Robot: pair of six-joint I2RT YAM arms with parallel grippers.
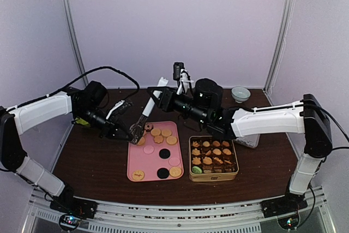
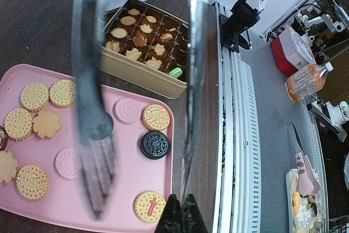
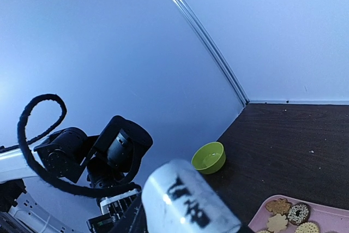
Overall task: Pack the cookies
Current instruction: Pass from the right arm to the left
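Cookies (image 1: pixel 158 139) lie in two places. Tan round and flower-shaped ones, with two pink and two black discs, are scattered on the pink tray (image 1: pixel 147 161). Rows of tan ones, plus a green disc in the near-left corner, fill the gold tin (image 1: pixel 214 178) just right of that tray. We see the right gripper (image 1: pixel 162 97) opening around the white handle of the tongs (image 1: pixel 147 110) behind the tray, and the tongs slant down to the tray's far-left corner. The left gripper (image 1: pixel 135 132) sits at that same corner with its fingertips (image 2: pixel 173 217) pressed together. In the left wrist view one thin tong blade runs down to them, and it is pinched. A pale bowl (image 1: pixel 240 94) stands well behind and to the right of the tray.
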